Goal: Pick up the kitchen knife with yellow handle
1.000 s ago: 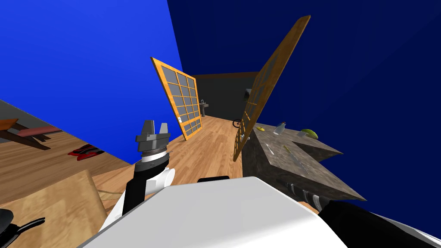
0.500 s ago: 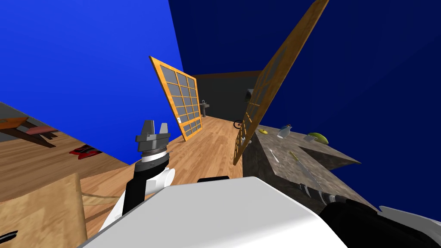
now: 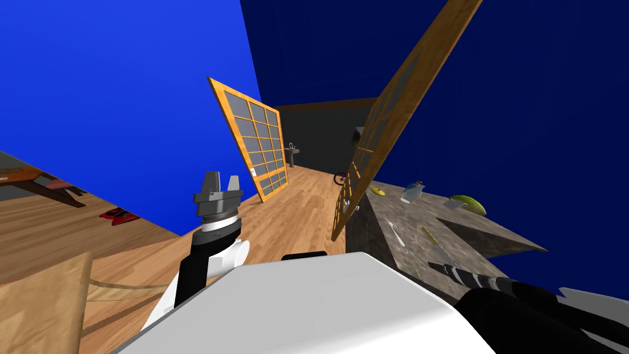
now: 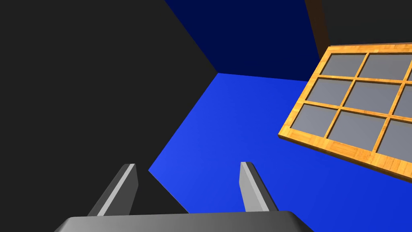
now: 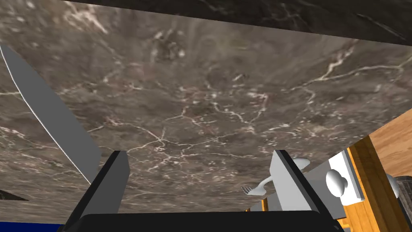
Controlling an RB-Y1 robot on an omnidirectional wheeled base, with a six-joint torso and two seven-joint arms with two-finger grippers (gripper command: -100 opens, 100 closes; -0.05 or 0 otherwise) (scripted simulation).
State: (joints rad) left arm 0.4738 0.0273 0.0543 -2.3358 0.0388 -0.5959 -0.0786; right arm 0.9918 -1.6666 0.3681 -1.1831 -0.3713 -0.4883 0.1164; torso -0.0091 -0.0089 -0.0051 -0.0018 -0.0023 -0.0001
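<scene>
Two thin fingers of the right gripper (image 5: 199, 177) stand apart over a dark marbled counter (image 5: 209, 80). The kitchen knife (image 5: 52, 117) lies flat on the stone, its grey blade just beside one finger and outside the gap; a small fork (image 5: 256, 187) lies by the other finger. The knife's yellow handle (image 3: 428, 233) points away from the gripper. The left gripper (image 4: 187, 185) is raised well apart from the counter, jaws open. A bottle (image 3: 411, 192) stands farther along.
</scene>
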